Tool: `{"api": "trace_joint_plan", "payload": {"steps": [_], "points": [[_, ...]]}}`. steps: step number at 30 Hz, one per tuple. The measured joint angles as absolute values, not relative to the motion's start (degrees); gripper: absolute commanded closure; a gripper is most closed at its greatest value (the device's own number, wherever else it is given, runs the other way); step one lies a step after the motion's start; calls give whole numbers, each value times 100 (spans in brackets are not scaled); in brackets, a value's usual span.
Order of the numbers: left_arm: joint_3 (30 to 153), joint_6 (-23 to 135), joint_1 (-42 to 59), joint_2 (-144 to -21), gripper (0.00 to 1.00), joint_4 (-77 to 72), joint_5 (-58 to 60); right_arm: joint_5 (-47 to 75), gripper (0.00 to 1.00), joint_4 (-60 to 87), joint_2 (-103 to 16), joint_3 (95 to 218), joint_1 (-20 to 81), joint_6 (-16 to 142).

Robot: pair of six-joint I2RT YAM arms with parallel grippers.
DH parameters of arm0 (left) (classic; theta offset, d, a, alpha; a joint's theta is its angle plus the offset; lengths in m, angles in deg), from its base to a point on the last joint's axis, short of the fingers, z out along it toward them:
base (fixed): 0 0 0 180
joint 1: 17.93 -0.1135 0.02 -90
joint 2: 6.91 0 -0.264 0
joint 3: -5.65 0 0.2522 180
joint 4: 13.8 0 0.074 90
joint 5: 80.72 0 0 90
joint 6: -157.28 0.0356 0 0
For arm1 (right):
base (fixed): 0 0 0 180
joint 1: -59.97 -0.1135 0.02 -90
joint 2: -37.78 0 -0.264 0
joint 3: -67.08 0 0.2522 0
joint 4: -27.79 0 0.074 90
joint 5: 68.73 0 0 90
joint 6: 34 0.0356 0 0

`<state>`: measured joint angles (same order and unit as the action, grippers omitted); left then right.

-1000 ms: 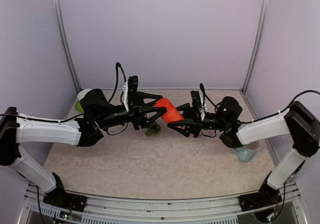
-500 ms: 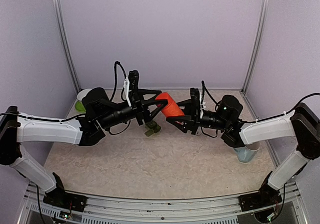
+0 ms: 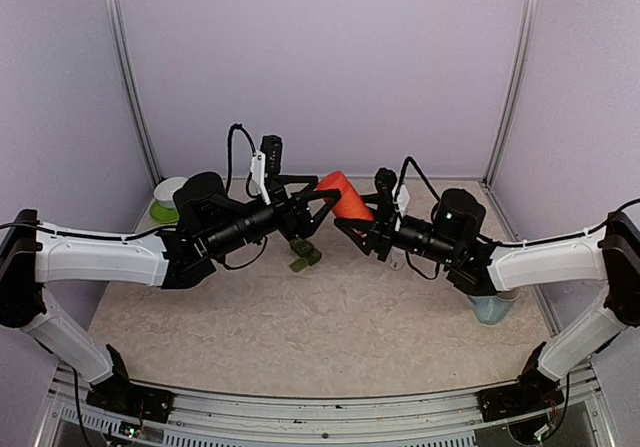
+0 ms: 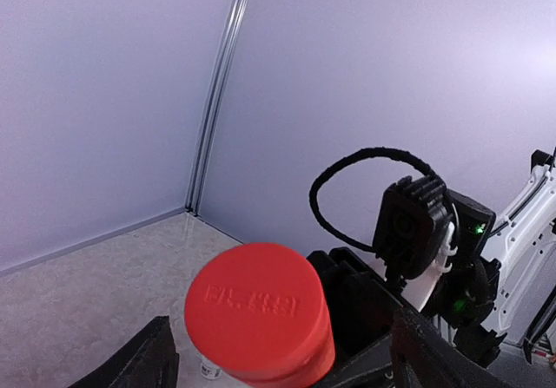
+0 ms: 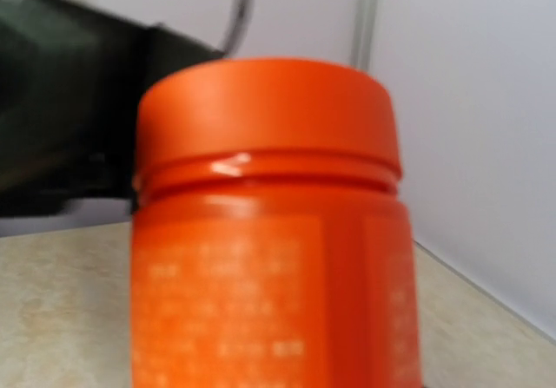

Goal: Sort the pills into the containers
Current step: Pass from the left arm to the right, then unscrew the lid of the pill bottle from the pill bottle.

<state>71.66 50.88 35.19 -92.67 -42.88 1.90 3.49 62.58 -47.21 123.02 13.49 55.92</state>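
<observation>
An orange pill bottle with a red cap hangs tilted in mid-air above the table's middle. My right gripper is shut on its lower body; the bottle fills the right wrist view and hides those fingers. My left gripper stands open around the cap, with a gap on each side of it between the fingers. The containers, a small dark green strip, lie on the table below the bottle. No pills show.
A white bowl resting on something green stands at the back left. A pale blue mug stands at the right behind the right arm. Metal frame posts rise at both back corners.
The left gripper's jaws have spread apart off the cap. Both grippers and the bottle have shifted a little, and the bottle tilts more upright.
</observation>
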Motion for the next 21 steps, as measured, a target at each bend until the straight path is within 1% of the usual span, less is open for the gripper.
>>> {"api": "trace_joint_plan", "payload": {"steps": [1,2,5,8,12,21], "points": [[7092,5123,3521,-9210,2,-4315,177,412,72,6164,-4660,12302,1376,5629],[7022,5199,3523,-9149,1,-4330,177,432,73,6105,-4618,12302,1384,5662],[6703,5308,3440,-8873,1,-4551,-9,386,73,5915,-4492,12302,1408,5826],[6517,5346,3189,-8742,1,-4887,-466,187,73,5789,-4461,12304,1395,5984],[6290,5350,2911,-8738,1,-5331,-1128,-62,73,5657,-4463,12315,1332,6108],[6268,5361,2890,-9028,1,-5744,-2275,-757,73,5585,-4714,12662,1059,6209]]}}
